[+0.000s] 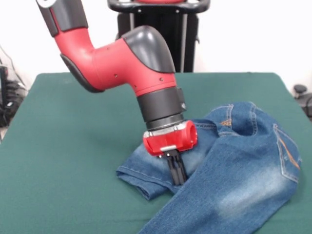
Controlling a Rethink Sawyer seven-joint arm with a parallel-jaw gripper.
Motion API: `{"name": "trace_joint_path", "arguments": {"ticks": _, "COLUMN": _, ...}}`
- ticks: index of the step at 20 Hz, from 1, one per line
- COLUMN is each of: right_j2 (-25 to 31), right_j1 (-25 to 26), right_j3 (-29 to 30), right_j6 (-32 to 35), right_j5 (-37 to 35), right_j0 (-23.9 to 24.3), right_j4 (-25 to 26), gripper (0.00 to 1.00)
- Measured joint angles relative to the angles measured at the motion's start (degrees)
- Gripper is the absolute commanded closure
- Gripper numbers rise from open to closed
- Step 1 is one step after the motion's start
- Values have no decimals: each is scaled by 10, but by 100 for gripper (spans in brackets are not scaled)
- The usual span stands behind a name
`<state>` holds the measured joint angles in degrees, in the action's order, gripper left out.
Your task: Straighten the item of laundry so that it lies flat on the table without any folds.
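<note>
The blue denim jeans (243, 175) lie on the right half of the dark green table (73, 146). The waist with orange stitching is at the upper right. One leg runs down-left and leaves the picture's bottom edge. The other leg (146, 170) lies bunched to the left, partly under the first, with its hem toward the table's middle. My gripper (178, 181) comes down from the red arm onto the seam where the two legs meet. Its black fingers (175, 168) are close together, with the tips pressed into the denim.
The robot's black pedestal (161, 29) stands behind the table's far edge. Cables and dark gear (9, 92) sit off the table's left side, and a small dark object (300, 90) sits off the right.
</note>
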<state>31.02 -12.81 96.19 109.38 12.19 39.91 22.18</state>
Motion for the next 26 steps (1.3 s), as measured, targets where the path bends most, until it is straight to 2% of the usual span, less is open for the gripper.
{"name": "trace_joint_path", "arguments": {"ticks": 6, "right_j2": 8, "right_j1": 27, "right_j3": -1, "right_j6": 0, "right_j5": 63, "right_j0": 3, "right_j4": 4, "gripper": 100}}
{"name": "trace_joint_path", "arguments": {"ticks": 18, "right_j2": 9, "right_j1": 27, "right_j3": -1, "right_j6": 0, "right_j5": 64, "right_j0": 3, "right_j4": 5, "gripper": 100}}
{"name": "trace_joint_path", "arguments": {"ticks": 19, "right_j2": 0, "right_j1": 16, "right_j3": 0, "right_j6": 0, "right_j5": 64, "right_j0": -13, "right_j4": -4, "gripper": 0}}
{"name": "trace_joint_path", "arguments": {"ticks": 26, "right_j2": -20, "right_j1": -17, "right_j3": 3, "right_j6": 0, "right_j5": 58, "right_j0": -58, "right_j4": -33, "gripper": 0}}
